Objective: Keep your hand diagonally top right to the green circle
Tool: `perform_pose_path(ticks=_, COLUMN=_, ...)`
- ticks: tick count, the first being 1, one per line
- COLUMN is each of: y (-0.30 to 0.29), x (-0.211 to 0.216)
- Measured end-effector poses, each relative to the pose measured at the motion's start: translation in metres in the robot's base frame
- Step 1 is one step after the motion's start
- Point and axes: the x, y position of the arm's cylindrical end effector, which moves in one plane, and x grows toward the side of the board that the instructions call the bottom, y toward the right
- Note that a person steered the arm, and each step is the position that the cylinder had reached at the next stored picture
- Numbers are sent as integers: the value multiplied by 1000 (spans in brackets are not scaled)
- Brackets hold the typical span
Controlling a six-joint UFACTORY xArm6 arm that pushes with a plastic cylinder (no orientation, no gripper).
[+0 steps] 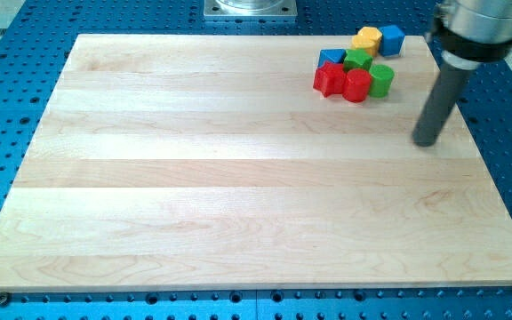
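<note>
Wood board (238, 178): pale, fills most of the view, lying on a blue table (25, 36) dotted with holes.
Rod: dark, straight, coming down from the view's top right, leaning slightly toward the view's left at the bottom.
My tip (427, 142): on the board near its right edge, to the view's right of and lower than the whole cluster of blocks, apart from every one of them.
Pincer: none on this arm, only the bare rod, so nothing spread, pressed together or pinching.
Green circle (381, 79): short green cylinder at the right end of the cluster's lower row, near the board's top right corner; up and to the left of my tip, with a clear gap between.
Red cylinder (357, 85): touching the green circle on its left side.
Red star-like block (329, 80): just left of the red cylinder, touching it.
Green block (357, 60): shape hard to make out, just above the red pair, in the middle of the cluster.
Blue triangle-like block (332, 57): at the cluster's left, above the red star-like block.
Yellow block (367, 39): many-sided, at the cluster's top.
Blue cube (391, 38): right beside the yellow block, on its right.
Metal plate (251, 9): grey, at the view's top edge, beyond the board.
</note>
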Motion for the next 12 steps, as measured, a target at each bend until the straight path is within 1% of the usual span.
perform_pose_path(ticks=1, y=3, x=-34)
perform_pose_path(ticks=2, y=3, x=-50)
perform_pose_path(ticks=3, y=-3, x=-50)
perform_pose_path(ticks=4, y=4, x=-50)
perform_pose_path(ticks=5, y=35, x=-50)
perform_pose_path(ticks=9, y=65, x=-61)
perform_pose_path(ticks=10, y=74, x=-68)
perform_pose_path(ticks=12, y=73, x=-99)
